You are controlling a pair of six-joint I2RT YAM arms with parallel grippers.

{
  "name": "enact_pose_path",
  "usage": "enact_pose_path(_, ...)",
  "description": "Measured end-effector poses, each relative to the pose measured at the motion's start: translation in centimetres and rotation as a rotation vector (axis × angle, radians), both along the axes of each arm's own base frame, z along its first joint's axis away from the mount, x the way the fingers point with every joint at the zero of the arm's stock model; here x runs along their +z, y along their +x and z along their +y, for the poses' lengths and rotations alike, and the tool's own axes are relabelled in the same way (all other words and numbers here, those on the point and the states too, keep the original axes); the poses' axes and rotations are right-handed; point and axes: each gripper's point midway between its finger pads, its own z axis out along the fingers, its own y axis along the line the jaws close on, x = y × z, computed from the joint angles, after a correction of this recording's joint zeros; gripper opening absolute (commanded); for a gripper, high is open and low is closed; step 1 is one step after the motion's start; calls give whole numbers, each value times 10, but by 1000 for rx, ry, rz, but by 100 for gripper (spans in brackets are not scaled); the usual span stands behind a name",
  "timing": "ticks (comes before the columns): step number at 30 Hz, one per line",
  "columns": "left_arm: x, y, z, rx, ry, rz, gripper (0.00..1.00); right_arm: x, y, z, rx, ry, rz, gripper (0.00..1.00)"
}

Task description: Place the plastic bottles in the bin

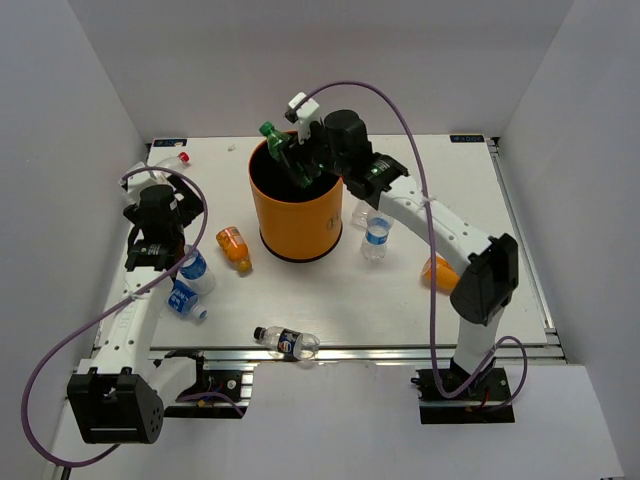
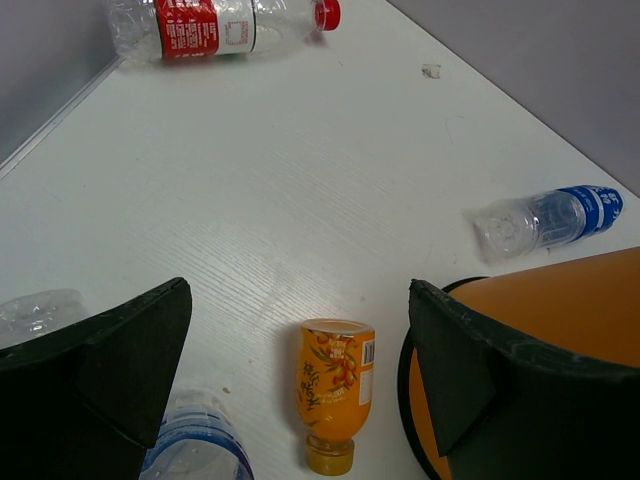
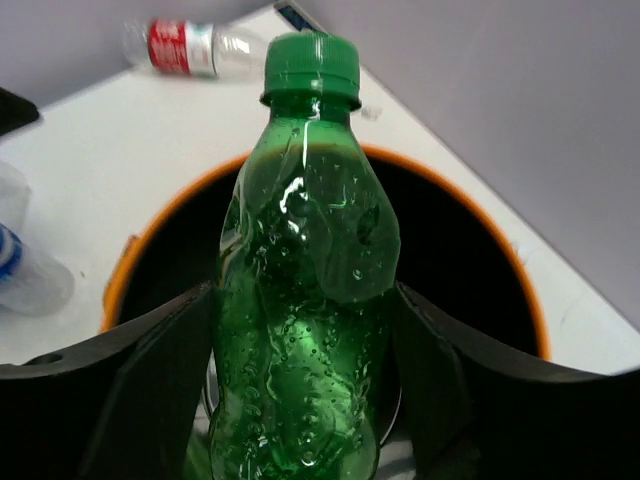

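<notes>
My right gripper [image 1: 298, 160] is shut on a green bottle [image 1: 280, 148] and holds it over the open mouth of the orange bin [image 1: 296, 225]. In the right wrist view the green bottle [image 3: 305, 300] sits between the fingers above the bin's black inside and orange rim [image 3: 505, 262]. My left gripper [image 1: 160, 250] is open and empty, well above the table left of the bin. An orange bottle [image 2: 335, 385] lies between its fingers, further ahead, beside the bin wall [image 2: 570, 320]. Two clear blue-labelled bottles [image 1: 190, 282] lie by the left gripper.
A red-labelled bottle [image 1: 168, 160] lies far left. A dark-labelled bottle [image 1: 287, 342] lies at the near edge. A blue-labelled bottle [image 1: 376, 238] stands right of the bin. Another orange bottle [image 1: 437, 272] lies by the right arm. A blue-labelled bottle [image 2: 550, 218] lies beyond the bin.
</notes>
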Motion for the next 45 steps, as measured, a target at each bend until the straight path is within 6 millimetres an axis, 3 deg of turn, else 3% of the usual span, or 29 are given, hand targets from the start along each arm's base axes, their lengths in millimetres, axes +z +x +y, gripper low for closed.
enact_pose_path(2, -1, 0, -1, -7, -2, 4, 98, -20, 5, 3, -1, -42, 39, 84)
enact_pose_path(5, -2, 2, -3, -19, -3, 10, 98, -30, 5, 1, 9, -78, 62, 89)
enact_pose_path(8, -2, 2, -6, -37, -5, 12, 98, -20, 3, -3, 10, -84, 44, 89)
enact_pose_path(12, -3, 5, -9, -56, -11, 17, 98, 2, -7, -25, -38, -81, 18, 89)
enact_pose_path(18, -7, 10, -18, -106, -24, 33, 98, 6, -46, -107, -190, -61, 19, 89)
enact_pose_path(22, -9, 15, -34, -202, -48, 31, 98, -20, -62, -169, -286, -47, 45, 89)
enact_pose_path(26, -10, 20, -52, -302, -77, 25, 98, -58, -68, -207, -355, -53, 103, 89)
enact_pose_path(31, -11, 22, -63, -367, -92, 22, 98, -81, -69, -206, -343, -62, 152, 89)
enact_pose_path(39, -22, 25, -67, -387, -102, 54, 98, -116, -36, -208, -435, -74, 247, 86)
enact_pose_path(45, -22, 25, -67, -387, -102, 54, 98, -138, -31, -208, -437, -73, 264, 82)
